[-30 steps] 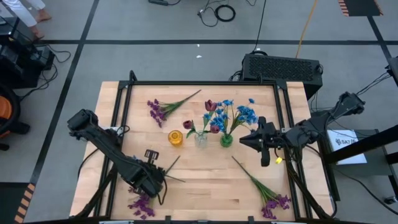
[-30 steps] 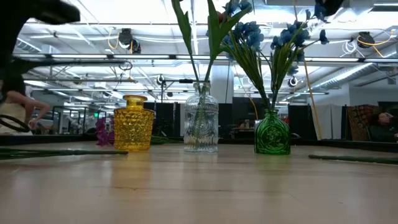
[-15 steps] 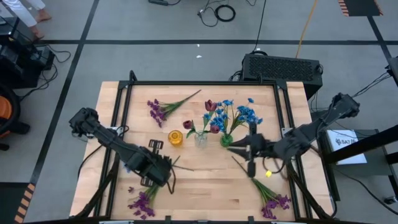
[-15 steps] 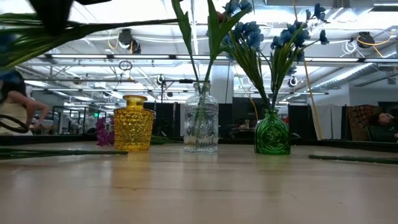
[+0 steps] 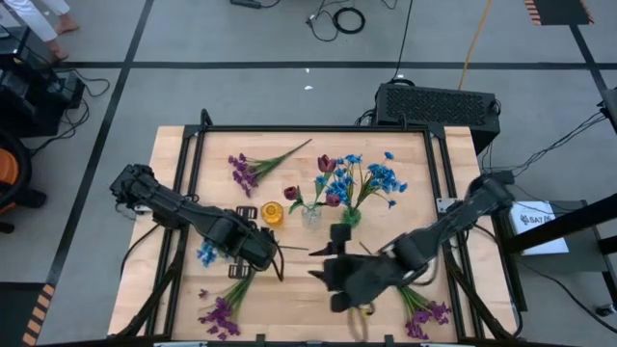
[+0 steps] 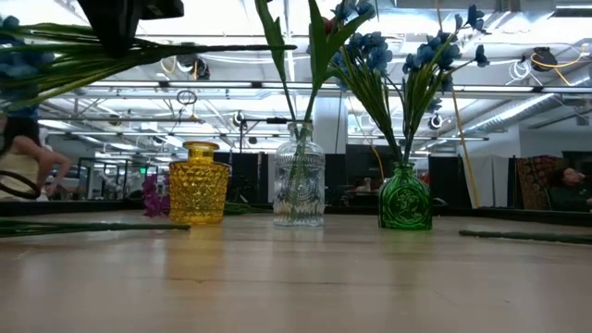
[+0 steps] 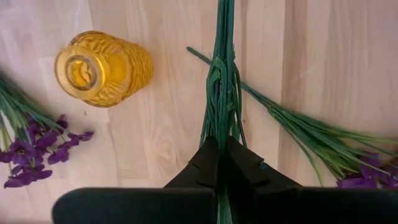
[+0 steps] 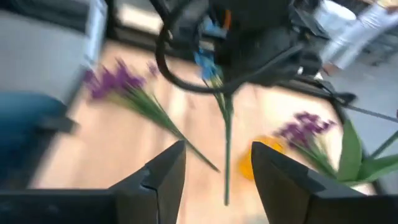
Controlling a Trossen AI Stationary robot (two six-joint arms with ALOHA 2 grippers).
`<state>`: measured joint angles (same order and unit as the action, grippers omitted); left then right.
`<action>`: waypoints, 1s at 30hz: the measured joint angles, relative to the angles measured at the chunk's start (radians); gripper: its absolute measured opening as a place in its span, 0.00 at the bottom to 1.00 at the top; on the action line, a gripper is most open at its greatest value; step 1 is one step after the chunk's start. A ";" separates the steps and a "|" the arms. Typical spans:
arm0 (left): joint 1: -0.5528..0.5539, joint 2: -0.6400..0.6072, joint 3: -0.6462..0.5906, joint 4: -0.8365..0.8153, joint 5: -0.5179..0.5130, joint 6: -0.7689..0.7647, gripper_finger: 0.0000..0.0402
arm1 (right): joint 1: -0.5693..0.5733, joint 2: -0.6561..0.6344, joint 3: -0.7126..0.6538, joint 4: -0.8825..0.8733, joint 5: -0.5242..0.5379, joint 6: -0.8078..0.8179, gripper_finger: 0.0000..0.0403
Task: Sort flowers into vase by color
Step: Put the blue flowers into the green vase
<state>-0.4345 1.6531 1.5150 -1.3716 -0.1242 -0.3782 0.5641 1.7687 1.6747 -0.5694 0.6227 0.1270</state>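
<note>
A blue flower (image 5: 206,253) was held above the table (image 5: 299,299) by the left gripper (image 5: 262,253), at about 8 o'clock from the three vases. The jaws were clamped together on its green stem (image 7: 222,106); the blossom pointed toward 9 o'clock and the stem end toward 3 o'clock. In the low view the sprig was seen lifted, lying level across the upper part of the picture.

The right gripper (image 8: 217,171) was hovering over the table at about 5 o'clock from the vases, facing the left gripper. Its jaws were seen apart, with nothing between them.

Three vases were standing in a row near the table's centre: a yellow vase (image 5: 273,213) with nothing in it, a clear vase (image 5: 311,216) with dark red flowers (image 5: 326,164), and a green vase (image 5: 351,218) with blue flowers (image 5: 380,177).

Purple sprigs were lying loose on the wood: one (image 5: 247,172) at 11 o'clock from the yellow vase, one (image 5: 222,313) near the 7 o'clock corner, one (image 5: 427,315) near the 5 o'clock corner, partly covered by the right arm.
</note>
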 joint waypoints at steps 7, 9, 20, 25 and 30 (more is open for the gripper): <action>-0.002 -0.001 0.062 -0.030 0.004 -0.005 0.03 | -0.035 0.146 0.115 -0.142 0.085 0.008 0.40; -0.010 -0.001 0.095 -0.031 0.005 -0.005 0.03 | -0.045 0.157 0.115 -0.141 0.085 0.009 0.39; -0.033 -0.001 0.176 -0.029 -0.015 0.000 0.03 | -0.082 0.165 0.116 -0.140 0.082 0.044 0.34; -0.033 -0.001 0.176 -0.029 -0.019 0.001 0.03 | -0.081 0.165 0.116 -0.140 0.076 0.041 0.28; -0.033 -0.001 0.176 -0.029 -0.029 0.001 0.03 | -0.091 0.168 0.116 -0.142 0.016 0.044 0.17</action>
<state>-0.4671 1.6520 1.6909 -1.4010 -0.1530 -0.3775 0.4729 1.9367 1.7905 -0.7111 0.6388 0.1709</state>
